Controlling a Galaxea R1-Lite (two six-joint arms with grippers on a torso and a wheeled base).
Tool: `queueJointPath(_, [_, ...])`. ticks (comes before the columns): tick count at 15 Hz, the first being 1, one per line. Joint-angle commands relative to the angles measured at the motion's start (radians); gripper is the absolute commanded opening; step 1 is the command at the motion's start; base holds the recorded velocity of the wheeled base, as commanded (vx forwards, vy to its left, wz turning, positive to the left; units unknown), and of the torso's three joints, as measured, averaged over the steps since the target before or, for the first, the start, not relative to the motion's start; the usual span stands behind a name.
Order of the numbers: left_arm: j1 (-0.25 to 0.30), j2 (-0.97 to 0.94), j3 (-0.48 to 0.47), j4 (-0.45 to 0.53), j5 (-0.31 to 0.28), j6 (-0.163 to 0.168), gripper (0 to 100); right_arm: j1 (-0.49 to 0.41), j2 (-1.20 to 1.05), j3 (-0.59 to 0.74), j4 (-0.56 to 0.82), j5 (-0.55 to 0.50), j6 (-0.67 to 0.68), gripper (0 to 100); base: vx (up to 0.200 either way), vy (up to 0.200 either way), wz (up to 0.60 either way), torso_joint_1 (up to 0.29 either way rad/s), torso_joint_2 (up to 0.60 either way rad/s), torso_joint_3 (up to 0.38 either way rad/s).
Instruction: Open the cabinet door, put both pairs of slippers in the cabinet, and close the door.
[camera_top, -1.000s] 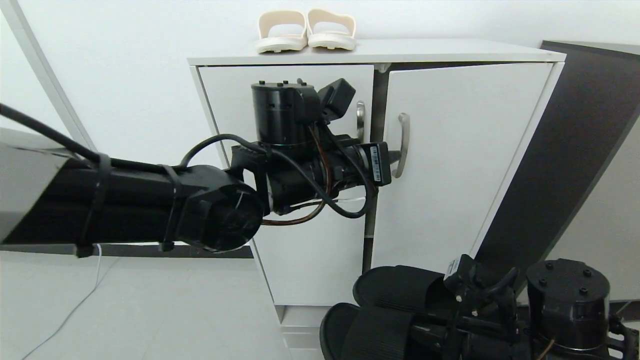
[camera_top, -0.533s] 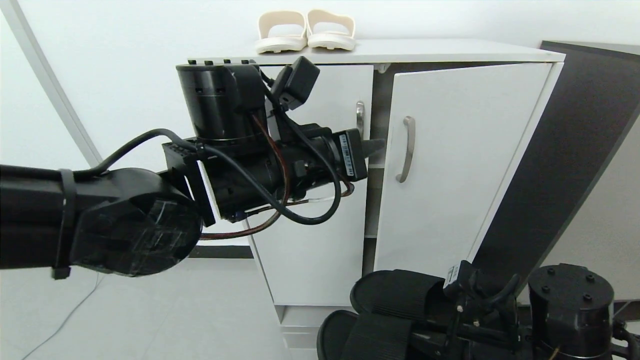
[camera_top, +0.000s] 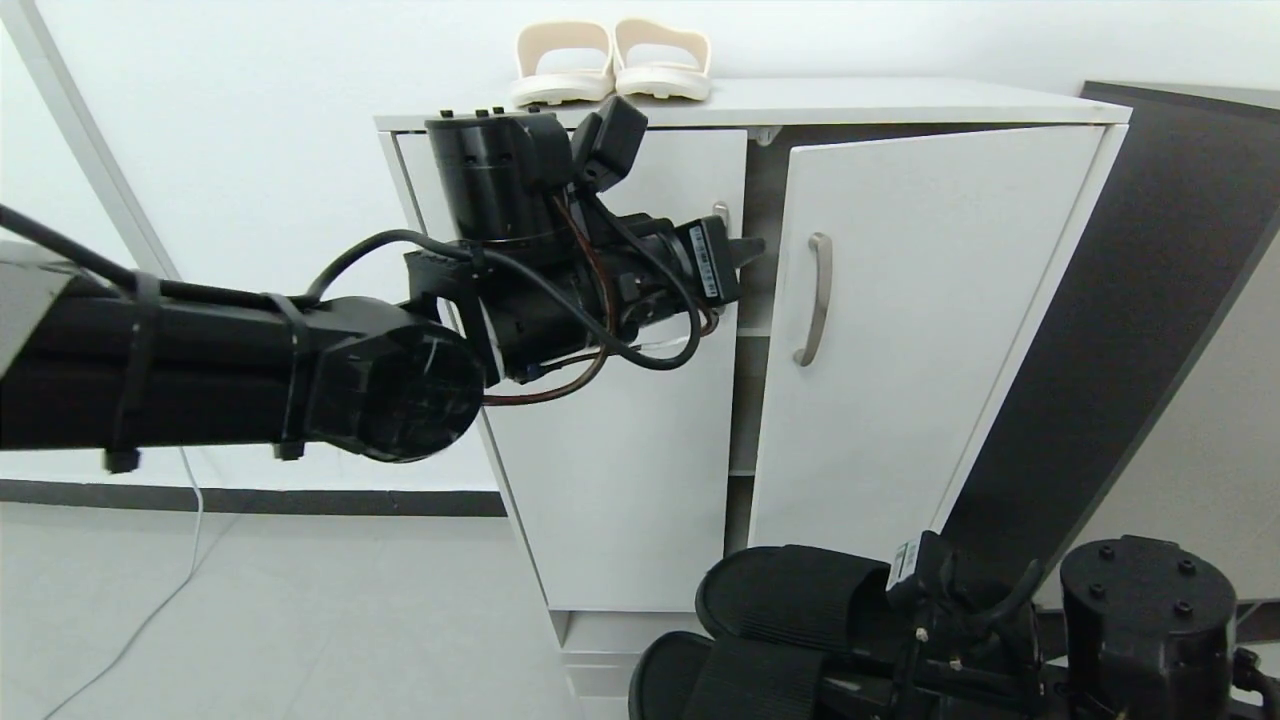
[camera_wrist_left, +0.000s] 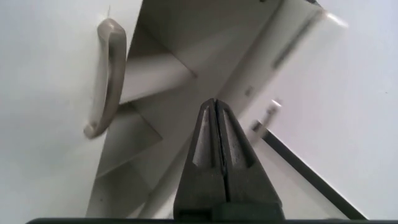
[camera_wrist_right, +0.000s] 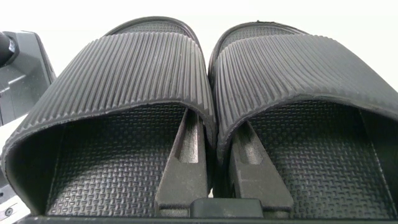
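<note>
— On top of the cabinet (camera_top: 900, 100), what sits there?
— Pale slippers (camera_top: 612, 62), side by side.
— And the doors?
— Right door (camera_top: 920, 330) is open a bit. Left door (camera_top: 620, 480) looks shut. Left tool (camera_wrist_left: 216, 124) is at the gap between them, its two tips pressed together.
— Where are the black slippers (camera_wrist_right: 137, 68)?
— Low by the cabinet's foot. Right tool (camera_wrist_right: 214, 134) pinches them together, one finger in each.
</note>
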Motion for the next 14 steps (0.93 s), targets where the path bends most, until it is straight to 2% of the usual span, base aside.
queueJointPath(1, [0.009, 0.084, -0.062, 0.002, 0.002, -0.001, 0, 0.004, -0.002, 0.001, 0.001, 0.0, 0.0, 0, 0.0, 0.0, 0.0, 0.0, 0.0, 0.0])
queueJointPath(5, [0.008, 0.13, -0.128, 0.002, -0.003, -0.016, 0, 0.021, -0.001, 0.004, 0.001, 0.0, 0.0, 0, 0.0, 0.0, 0.0, 0.0, 0.0, 0.0])
queueJointPath(8, [0.008, 0.131, -0.132, 0.002, -0.003, -0.022, 0, 0.03, -0.001, 0.01, 0.001, 0.0, 0.0, 0, 0.0, 0.0, 0.0, 0.0, 0.0, 0.0])
queueJointPath(9, [0.006, 0.13, -0.125, -0.001, -0.003, -0.022, 0, 0.036, 0.001, 0.013, 0.001, 0.0, 0.0, 0, -0.2, 0.0, 0.0, 0.007, 0.01, 0.002])
queueJointPath(12, [-0.028, 0.093, -0.033, -0.085, -0.006, -0.016, 0, 0.051, 0.006, 0.021, 0.001, 0.0, 0.0, 0, -0.2, 0.0, 0.0, 0.009, 0.0, 0.004])
queueJointPath(13, [-0.07, 0.081, 0.013, -0.147, -0.009, -0.016, 0, 0.058, 0.006, 0.023, 0.001, 0.0, 0.0, 0, -0.2, 0.0, 0.0, -0.007, 0.0, 0.007])
queueJointPath(14, [-0.098, 0.07, 0.041, -0.157, -0.009, -0.016, 0, 0.062, 0.006, 0.024, 0.001, 0.0, 0.0, 0, -0.2, 0.0, 0.0, 0.002, 0.0, 0.007])
